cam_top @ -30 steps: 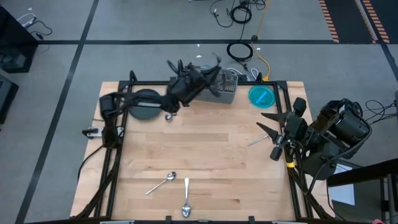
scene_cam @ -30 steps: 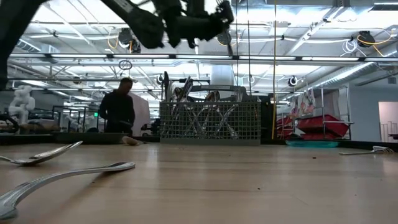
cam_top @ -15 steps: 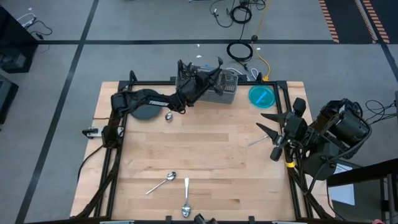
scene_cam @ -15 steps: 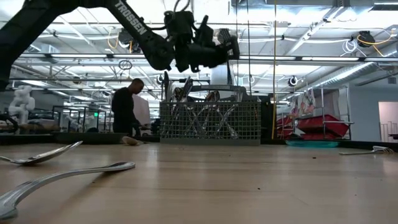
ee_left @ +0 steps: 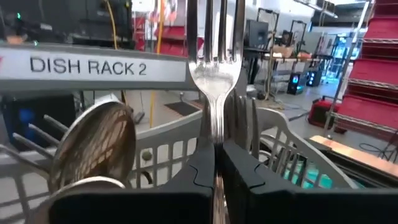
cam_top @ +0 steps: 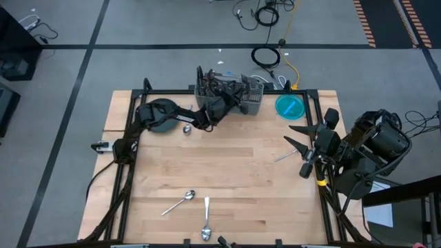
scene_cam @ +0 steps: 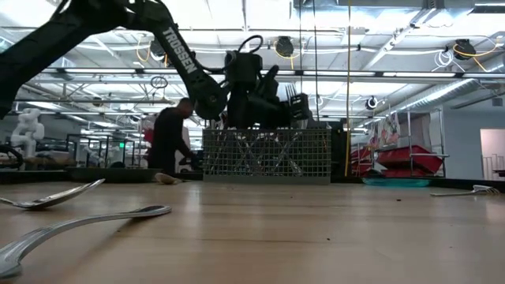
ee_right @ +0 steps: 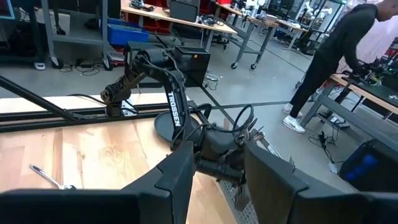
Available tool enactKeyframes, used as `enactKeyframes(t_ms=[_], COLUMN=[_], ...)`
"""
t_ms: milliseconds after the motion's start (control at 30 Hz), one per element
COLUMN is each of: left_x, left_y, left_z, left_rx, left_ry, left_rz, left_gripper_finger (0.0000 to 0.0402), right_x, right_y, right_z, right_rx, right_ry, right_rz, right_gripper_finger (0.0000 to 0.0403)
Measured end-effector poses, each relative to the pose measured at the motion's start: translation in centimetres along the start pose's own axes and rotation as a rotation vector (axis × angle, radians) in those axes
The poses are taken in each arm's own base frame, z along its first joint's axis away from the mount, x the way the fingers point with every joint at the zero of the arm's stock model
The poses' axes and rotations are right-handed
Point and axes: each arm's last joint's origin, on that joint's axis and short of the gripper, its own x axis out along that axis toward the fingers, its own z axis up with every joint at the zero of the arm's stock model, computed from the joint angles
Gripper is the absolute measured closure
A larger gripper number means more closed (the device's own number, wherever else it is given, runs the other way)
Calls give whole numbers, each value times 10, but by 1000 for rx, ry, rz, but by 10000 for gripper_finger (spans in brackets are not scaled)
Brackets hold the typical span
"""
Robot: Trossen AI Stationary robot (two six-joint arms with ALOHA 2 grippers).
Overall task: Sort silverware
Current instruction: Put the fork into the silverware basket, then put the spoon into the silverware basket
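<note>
- The left gripper [ee_left: 214, 168] hangs over the wire-mesh caddy [cam_top: 238, 96] at the bench's [cam_top: 234, 179] twelve o'clock edge, fingers [ee_left: 193, 174] pinched tight on a fork [ee_left: 214, 68] held tines-up.
- The right gripper [cam_top: 298, 141] waits at three o'clock, fingers part-spread, holding nothing.
- Another fork [cam_top: 284, 156] lies just beside it.
- Two spoons [cam_top: 178, 202] rest near six o'clock.
</note>
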Motion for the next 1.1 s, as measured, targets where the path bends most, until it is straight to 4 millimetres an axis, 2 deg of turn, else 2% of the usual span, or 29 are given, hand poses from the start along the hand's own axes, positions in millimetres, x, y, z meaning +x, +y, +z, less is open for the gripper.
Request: enactKeyframes(t_ms=[233, 400, 567, 867, 1100], left_x=[-2, -1, -2, -3, -13], left_y=[-5, -7, -11, 1, 0], left_z=[-1, 1, 4, 46, 88], left_rx=[29, 7, 15, 33, 34], left_ry=[25, 23, 44, 126, 79], left_rz=[-6, -31, -172, -319, -450], left_gripper_finger=[388, 347, 321, 316, 315], right_x=[0, 0, 0, 0, 0], right_y=[0, 0, 0, 1, 1], right_z=[0, 0, 0, 0, 0], right_rx=[1, -2, 5, 20, -6], right_ry=[0, 0, 11, 19, 23], right_rz=[0, 0, 12, 29, 33], right_gripper_finger=[273, 273, 273, 273, 273])
